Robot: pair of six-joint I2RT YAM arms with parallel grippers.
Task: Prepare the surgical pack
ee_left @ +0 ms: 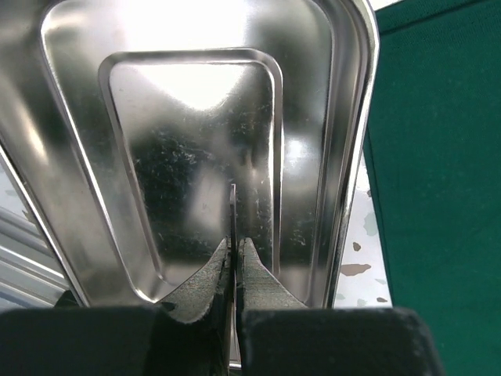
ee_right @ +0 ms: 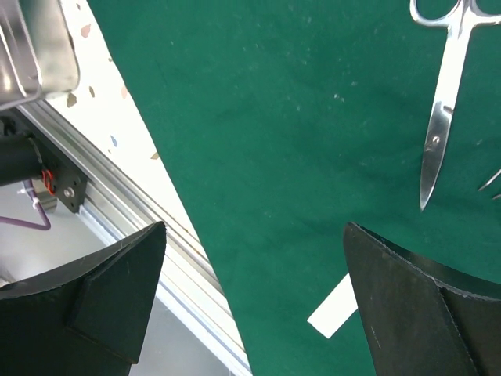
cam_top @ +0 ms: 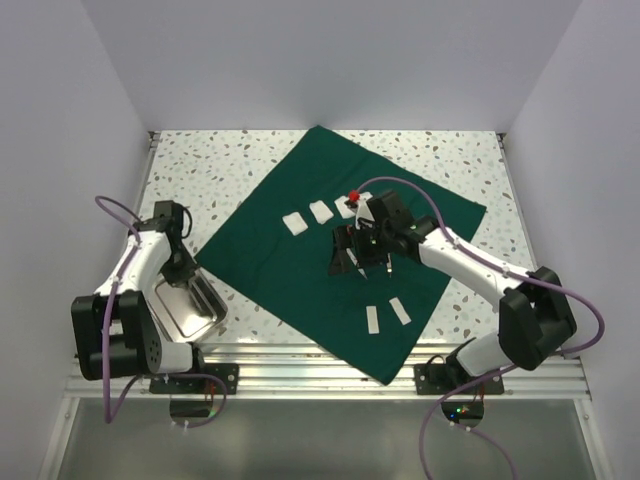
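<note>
The surgical pack's dark green drape [cam_top: 290,270] lies open and flat as a big diamond on the speckled table. Three white pads [cam_top: 321,211] and two white strips [cam_top: 373,320] lie on it. My right gripper [cam_top: 356,262] hovers open and empty over the drape's middle [ee_right: 258,141], with steel scissors [ee_right: 438,117] to its right and a white strip [ee_right: 333,313] below. My left gripper [ee_left: 233,251] is shut on a thin, pointed steel instrument over the shiny steel tray [ee_left: 196,117], which sits left of the drape [ee_left: 438,196], on the bare table [cam_top: 185,305].
An aluminium rail [cam_top: 330,352] runs along the table's near edge, under the drape's lowest corner. White walls close in the sides and back. A small red item [cam_top: 353,194] shows by the right wrist. The tray's corner shows in the right wrist view [ee_right: 39,47].
</note>
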